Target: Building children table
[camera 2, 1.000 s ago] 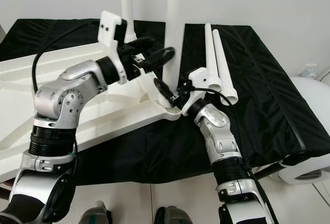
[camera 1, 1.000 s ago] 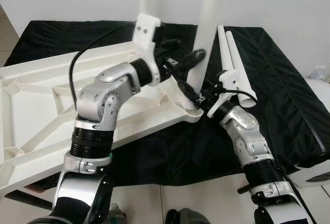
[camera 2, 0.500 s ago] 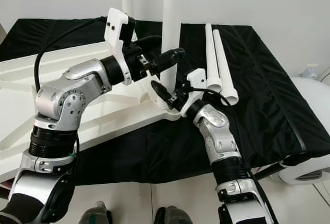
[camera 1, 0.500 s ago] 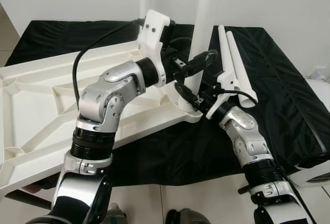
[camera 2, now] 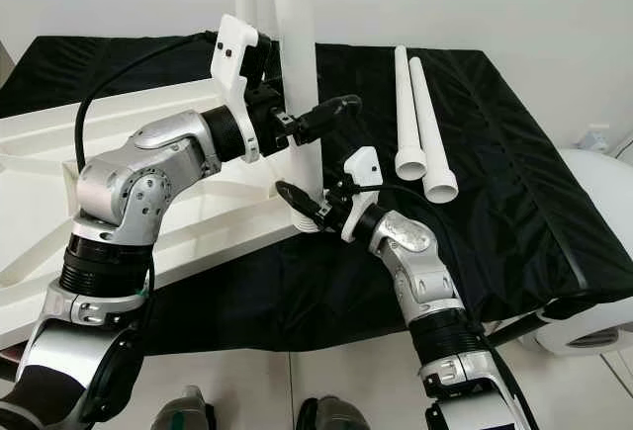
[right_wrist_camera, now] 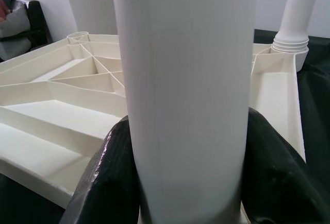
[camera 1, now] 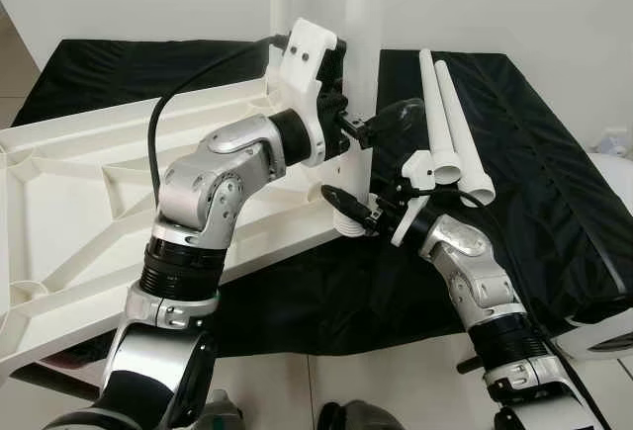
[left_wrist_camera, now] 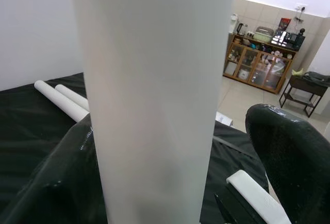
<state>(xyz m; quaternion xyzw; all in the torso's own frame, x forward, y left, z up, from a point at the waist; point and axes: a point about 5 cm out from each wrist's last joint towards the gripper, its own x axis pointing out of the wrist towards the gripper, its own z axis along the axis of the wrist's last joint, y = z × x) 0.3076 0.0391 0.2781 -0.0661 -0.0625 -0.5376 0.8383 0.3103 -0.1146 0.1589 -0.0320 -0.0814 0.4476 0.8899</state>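
- Nearest us, our right hand [camera 2: 309, 211] grips the ribbed foot of a tall white plastic table leg [camera 2: 297, 64]. Its two black fingers [right_wrist_camera: 111, 167] are closed on either side of the leg's base, just off the near corner of the upturned white plastic tabletop [camera 1: 59, 213].
- A little higher, our left hand [camera 2: 315, 120] reaches across from the left. Its fingers stand somewhat apart around the same leg, one [left_wrist_camera: 289, 157] clear of the white surface, so we judge this a loose steadying hold, not a firm clamp.
- The leg stands upright, its top out of frame. Its foot appears to sit beside the corner socket rather than in it; we cannot tell for certain.
- To do this step well, we judge the leg must stay vertical while the foot is brought over the socket, then pressed or turned straight down, the upper hand guiding and not forcing.
- Farther back, a second white leg [right_wrist_camera: 295, 13] already stands in the tabletop's far corner.
- Beyond to the right, two spare white legs [camera 2: 420, 119] lie side by side on the black-covered bench [camera 2: 514, 153], well apart from both hands.
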